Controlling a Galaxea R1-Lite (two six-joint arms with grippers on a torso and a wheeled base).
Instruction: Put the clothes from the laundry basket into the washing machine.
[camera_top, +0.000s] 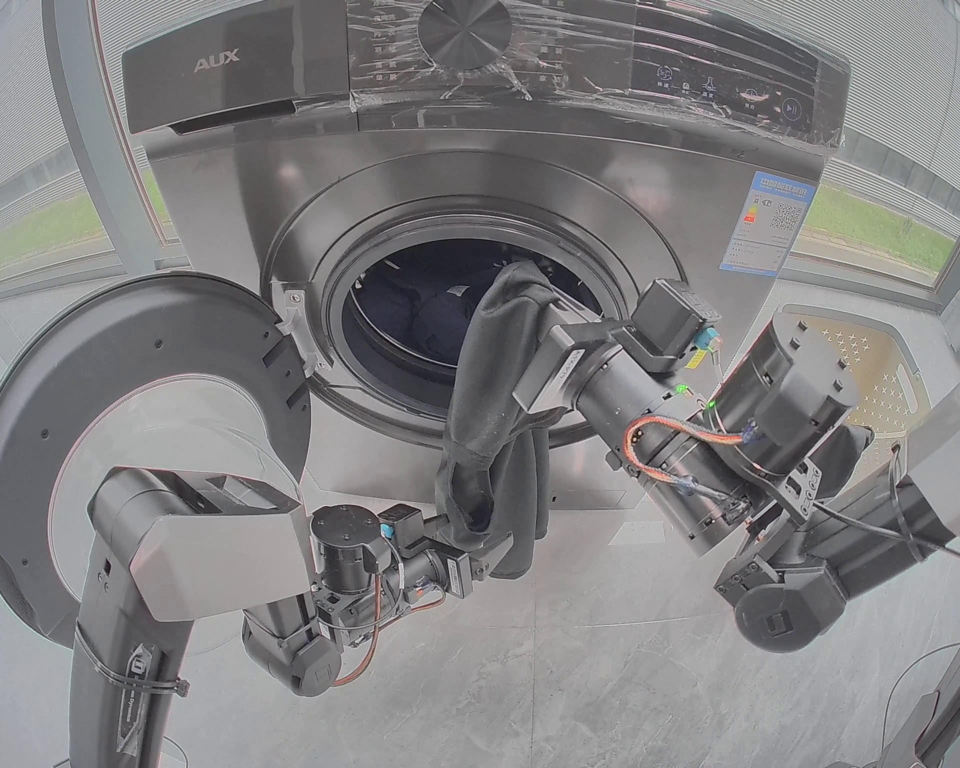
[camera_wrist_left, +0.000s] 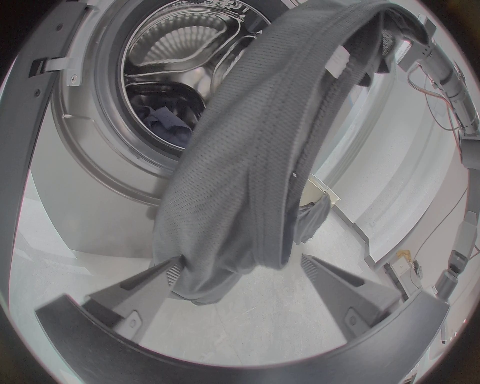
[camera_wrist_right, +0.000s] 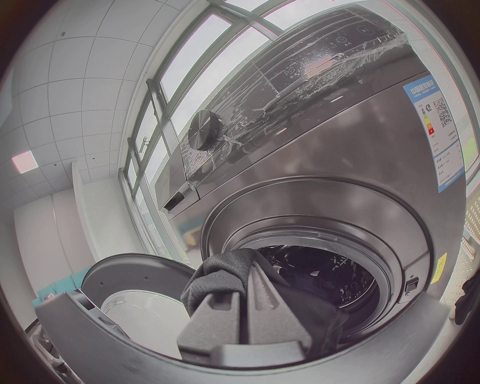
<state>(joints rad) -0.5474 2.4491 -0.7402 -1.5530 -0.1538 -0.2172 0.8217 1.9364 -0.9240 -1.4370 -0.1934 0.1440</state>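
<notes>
Jaws of the right gripper (camera_wrist_right: 250, 295) are pressed together on a dark garment (camera_top: 495, 400), pinching its upper end right at the mouth of the washing machine (camera_top: 640, 190). From there the garment hangs down in front of the machine, outside the drum (camera_wrist_left: 185, 40). The left gripper (camera_wrist_left: 240, 260) sits lower, well above the floor. Its jaws are wide apart, and the garment's lower end hangs between them, touching one finger (camera_wrist_left: 135, 295) without being gripped.

Inside the drum, dark bluish clothes (camera_wrist_left: 165, 125) lie low against the back. The round door (camera_top: 150, 400) is swung fully open on the robot's left. A pale perforated laundry basket (camera_top: 885, 360) stands to the right of the machine, largely behind the right arm. I cannot tell what is in it.

The left wrist view looks forward and down, showing the ribbed metal wall of the drum and the garment's fine knit. The head view gives the full length of the drape from the opening down to the left gripper. The right wrist view looks along the closed jaws at the machine's front, with its control knob (camera_wrist_right: 202, 130), a film-wrapped panel and a blue label (camera_wrist_right: 437, 130).

The floor (camera_top: 560, 680) is pale grey stone-patterned tile. Tall windows (camera_wrist_right: 200, 55) run behind the machine under a white tiled ceiling (camera_wrist_right: 75, 60).
</notes>
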